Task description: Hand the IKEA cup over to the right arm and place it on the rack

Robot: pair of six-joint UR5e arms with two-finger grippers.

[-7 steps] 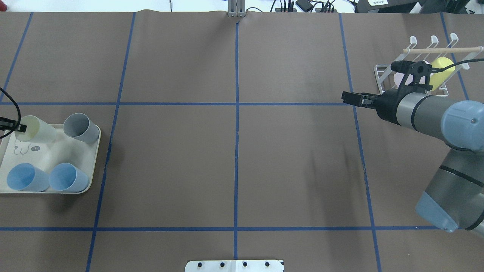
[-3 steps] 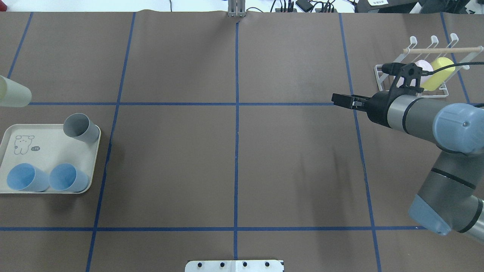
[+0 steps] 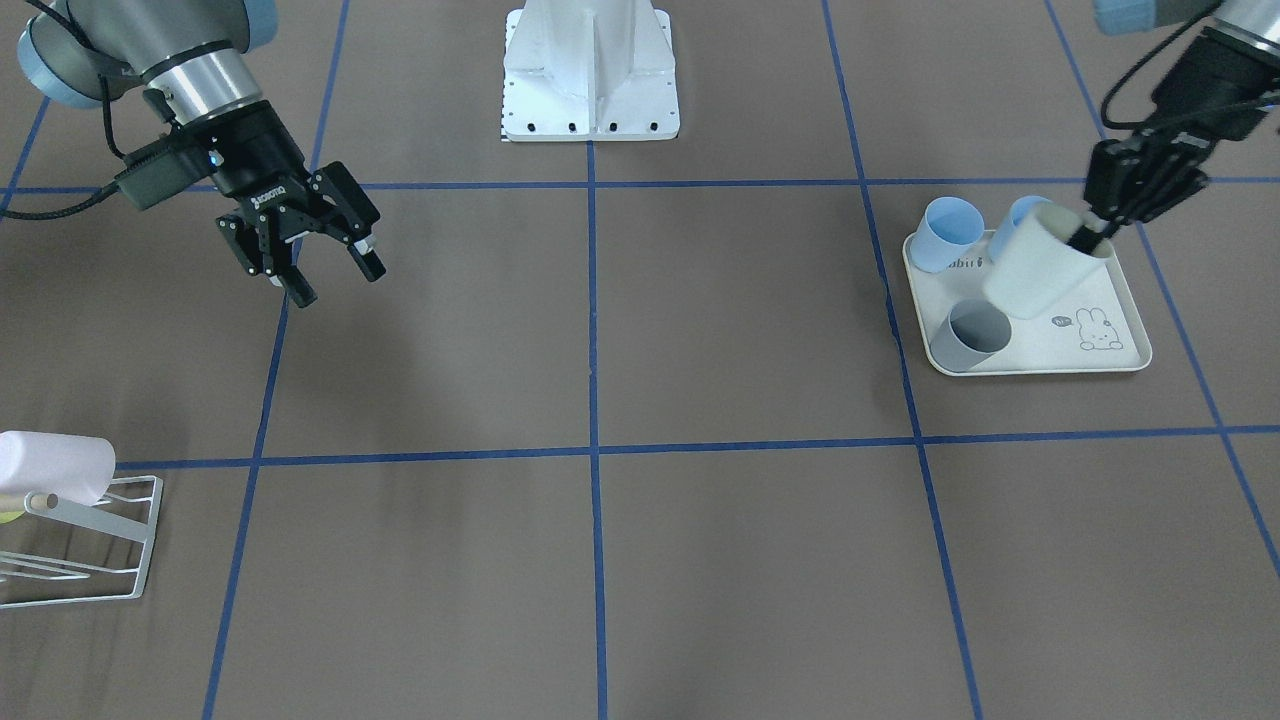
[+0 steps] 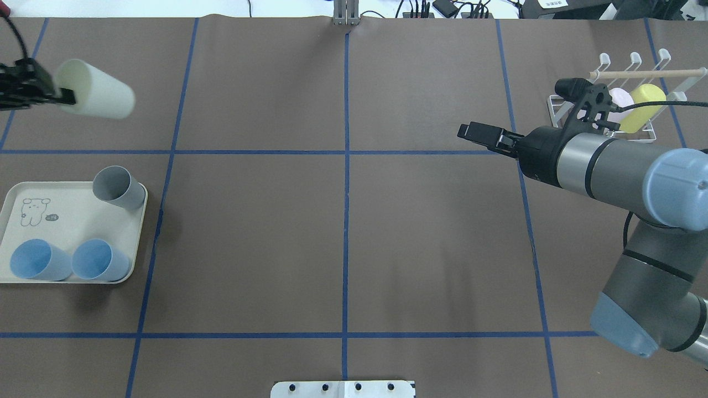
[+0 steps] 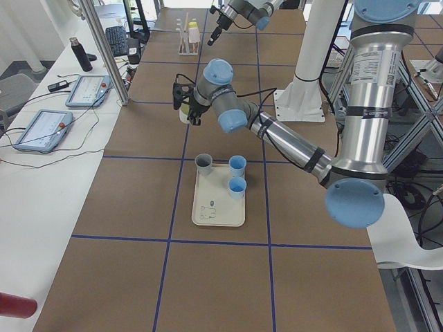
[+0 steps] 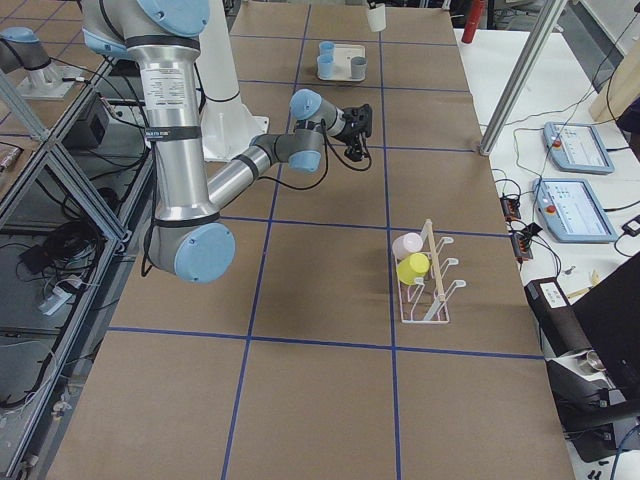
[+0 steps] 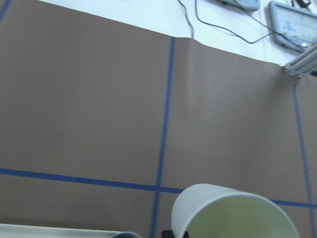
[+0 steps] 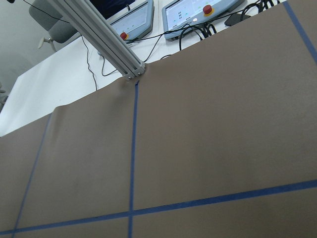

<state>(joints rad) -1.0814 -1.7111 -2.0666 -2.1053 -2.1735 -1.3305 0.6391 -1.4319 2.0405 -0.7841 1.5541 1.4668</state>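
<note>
The IKEA cup (image 4: 95, 97), pale cream, hangs on its side in the air over the far left of the table. My left gripper (image 4: 65, 97) is shut on its rim, one finger inside the mouth (image 3: 1084, 238). The left wrist view shows the cup's open mouth (image 7: 233, 216) at the bottom. My right gripper (image 3: 338, 285) is open with nothing between its fingers, hovering right of centre (image 4: 470, 132), far from the cup. The white wire rack (image 4: 555, 107) with its wooden rod stands at the far right behind the right wrist.
A pink cup (image 4: 624, 97) and a yellow cup (image 4: 641, 106) lie in the rack. The cream tray (image 4: 66, 221) at the left edge holds a grey cup (image 4: 115, 188) and two blue cups (image 4: 38, 260). Blue tape lines cross the brown table.
The left gripper lifted the cream cup off the tray and carried it toward the far side and to the right. The right gripper moved left toward the table's centre.
</note>
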